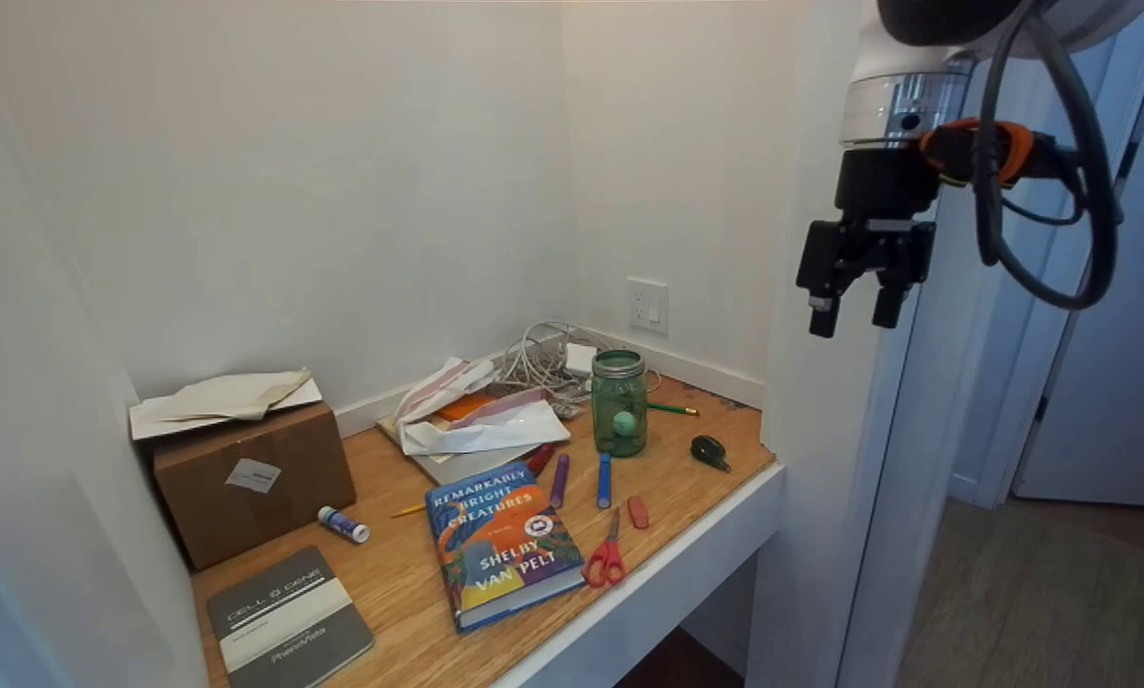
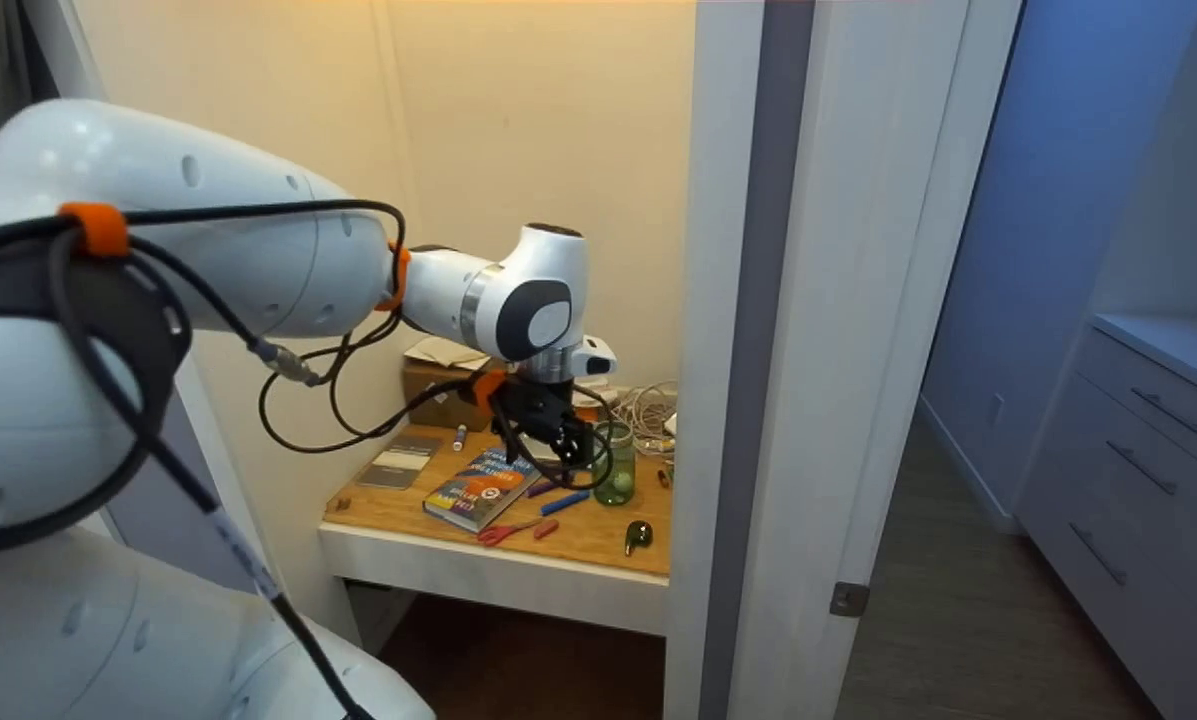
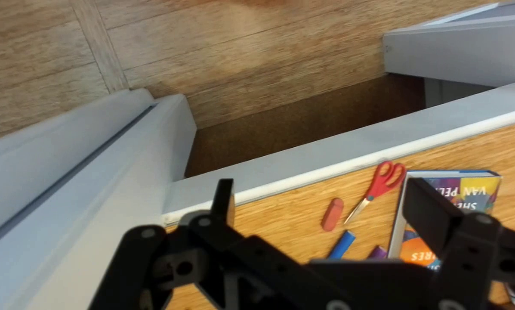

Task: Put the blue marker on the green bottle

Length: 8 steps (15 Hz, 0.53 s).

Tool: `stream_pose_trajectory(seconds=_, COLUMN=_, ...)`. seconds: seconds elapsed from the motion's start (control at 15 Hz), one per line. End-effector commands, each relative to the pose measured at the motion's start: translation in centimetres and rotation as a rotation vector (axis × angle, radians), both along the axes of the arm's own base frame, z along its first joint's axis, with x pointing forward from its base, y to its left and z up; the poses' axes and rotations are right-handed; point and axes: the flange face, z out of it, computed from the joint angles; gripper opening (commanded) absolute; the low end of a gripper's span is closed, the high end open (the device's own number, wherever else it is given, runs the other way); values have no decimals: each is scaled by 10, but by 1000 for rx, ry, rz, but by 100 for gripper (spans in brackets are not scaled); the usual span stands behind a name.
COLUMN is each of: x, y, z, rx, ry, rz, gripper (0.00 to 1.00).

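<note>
While the gripper (image 1: 854, 323) hangs pointing down in an exterior view, well apart from the table (image 1: 399, 573), its two fingers (image 1: 823, 317) stand wide of each other. The blue marker (image 1: 604, 481) lies between the green bottle (image 1: 610, 397) and the front edge, one end just beside the bottle's base; whether they touch cannot be told. The bottle stands upright near the right-hand edge, a pale ball (image 1: 624, 423) inside it. White cables (image 1: 554, 380) are heaped toward the back right-hand corner, and a small dark object (image 1: 708, 451) lies near the front right-hand corner.

In an exterior view the white arm (image 2: 228, 250) extends in front of the table, black cabling (image 2: 258, 209) looping partly across the gripper and bottle. A brown cardboard box (image 2: 423, 380) stands near the back left-hand corner.

In the wrist view the gap between the fingers is broad. Red scissors (image 3: 377, 188) and a reddish eraser (image 3: 332, 214) lie near the front edge, the scissors' handles just beside a book (image 3: 474, 191). The blue marker's near end shows farther in; the gripper hides the rest.
</note>
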Motion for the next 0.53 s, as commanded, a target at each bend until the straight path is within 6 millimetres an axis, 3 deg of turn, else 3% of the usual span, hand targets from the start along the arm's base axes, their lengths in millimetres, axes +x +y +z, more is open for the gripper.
stream_pose_trajectory(seconds=0.0, x=21, y=37, z=-12, rx=46, ry=24, rz=80, gripper=100)
stream_pose_trajectory(seconds=0.07, x=27, y=51, z=-13, rx=46, ry=27, rz=99, gripper=100)
stream_pose_trajectory(seconds=0.13, x=12, y=31, z=-13, rx=17, ry=22, rz=63, gripper=100)
stream_pose_trajectory(seconds=0.27, x=14, y=38, z=-17, rx=13, ry=31, rz=74, gripper=100)
stream_pose_trajectory(seconds=0.47, x=14, y=33, z=-16, rx=14, ry=27, rz=62, gripper=100)
